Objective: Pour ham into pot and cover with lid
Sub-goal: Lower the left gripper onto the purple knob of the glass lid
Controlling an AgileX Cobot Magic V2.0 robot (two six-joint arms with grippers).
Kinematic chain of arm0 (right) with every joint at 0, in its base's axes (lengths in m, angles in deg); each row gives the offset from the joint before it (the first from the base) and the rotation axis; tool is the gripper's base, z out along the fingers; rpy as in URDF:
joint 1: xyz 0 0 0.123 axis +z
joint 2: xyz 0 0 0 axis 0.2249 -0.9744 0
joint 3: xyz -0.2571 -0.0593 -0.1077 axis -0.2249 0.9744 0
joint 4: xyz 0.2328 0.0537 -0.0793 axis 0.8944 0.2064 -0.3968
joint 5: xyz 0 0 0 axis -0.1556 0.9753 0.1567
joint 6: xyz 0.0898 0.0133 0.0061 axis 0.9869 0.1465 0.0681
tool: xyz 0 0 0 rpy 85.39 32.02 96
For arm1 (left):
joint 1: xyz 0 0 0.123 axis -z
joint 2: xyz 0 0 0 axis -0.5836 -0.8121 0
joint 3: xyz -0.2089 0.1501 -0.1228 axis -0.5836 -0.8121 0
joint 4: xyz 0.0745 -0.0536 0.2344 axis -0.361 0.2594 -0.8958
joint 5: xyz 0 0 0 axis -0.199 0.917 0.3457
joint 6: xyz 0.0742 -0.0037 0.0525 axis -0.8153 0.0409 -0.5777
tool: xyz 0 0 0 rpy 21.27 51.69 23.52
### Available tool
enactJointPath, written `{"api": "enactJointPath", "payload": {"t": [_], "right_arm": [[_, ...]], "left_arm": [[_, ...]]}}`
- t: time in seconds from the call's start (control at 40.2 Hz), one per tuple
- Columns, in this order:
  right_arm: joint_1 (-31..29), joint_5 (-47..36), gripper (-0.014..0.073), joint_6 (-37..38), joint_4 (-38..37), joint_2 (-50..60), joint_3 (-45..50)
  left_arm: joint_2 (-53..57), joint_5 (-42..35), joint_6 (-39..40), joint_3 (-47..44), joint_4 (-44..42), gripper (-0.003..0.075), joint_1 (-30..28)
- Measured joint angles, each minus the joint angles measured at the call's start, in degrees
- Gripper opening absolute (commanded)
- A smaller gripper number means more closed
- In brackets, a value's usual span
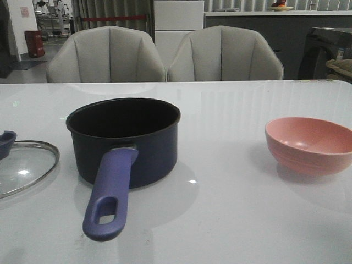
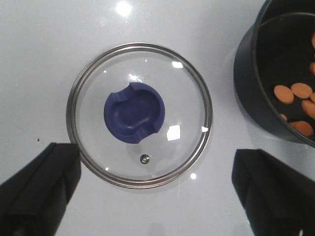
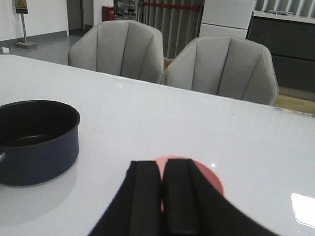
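Note:
The dark navy pot (image 1: 129, 140) stands on the white table left of centre, its purple-blue handle (image 1: 110, 192) pointing toward me. In the left wrist view several orange-pink ham slices (image 2: 300, 91) lie inside the pot (image 2: 251, 83). The glass lid (image 1: 22, 168) lies flat on the table left of the pot, knob up. My left gripper (image 2: 155, 152) hangs above the lid (image 2: 140, 115) with its jaws wide open, one finger on each side, apart from the knob (image 2: 134, 112). My right gripper (image 3: 161, 167) is shut and empty on the near side of the pink bowl (image 3: 209, 179). Part of my left gripper shows at the upper left edge of the front view.
The pink bowl (image 1: 311, 144) sits on the table at the right and looks empty. Two grey chairs (image 1: 107, 55) stand behind the table's far edge. The pot also shows in the right wrist view (image 3: 37, 142).

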Motion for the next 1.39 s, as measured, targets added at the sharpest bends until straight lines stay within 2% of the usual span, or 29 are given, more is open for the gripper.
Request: {"api": "enactJointPath", "payload": {"t": [0.199, 0.323, 0.448, 1.02, 1.393], "right_arm": [[0.0, 0.0, 0.0151, 0.0, 0.0, 0.0, 0.0], [0.0, 0.0, 0.0151, 0.0, 0.0, 0.0, 0.0], [0.0, 0.0, 0.0151, 0.0, 0.0, 0.0, 0.0], [0.0, 0.0, 0.0151, 0.0, 0.0, 0.0, 0.0], [0.0, 0.0, 0.0151, 0.0, 0.0, 0.0, 0.0]], "left_arm": [[-6.3, 0.5, -0.1, 2.2, 4.3, 0.0648, -5.0], [-8.9, 0.5, -3.8, 2.2, 10.2, 0.0648, -8.5], [-11.3, 0.5, -5.3, 2.2, 11.6, 0.0648, -10.1], [-18.2, -3.1, -7.4, 3.3, 12.0, 0.0648, -10.2], [-25.2, 0.4, -7.5, 8.3, 10.0, 0.0648, -9.7]]}}
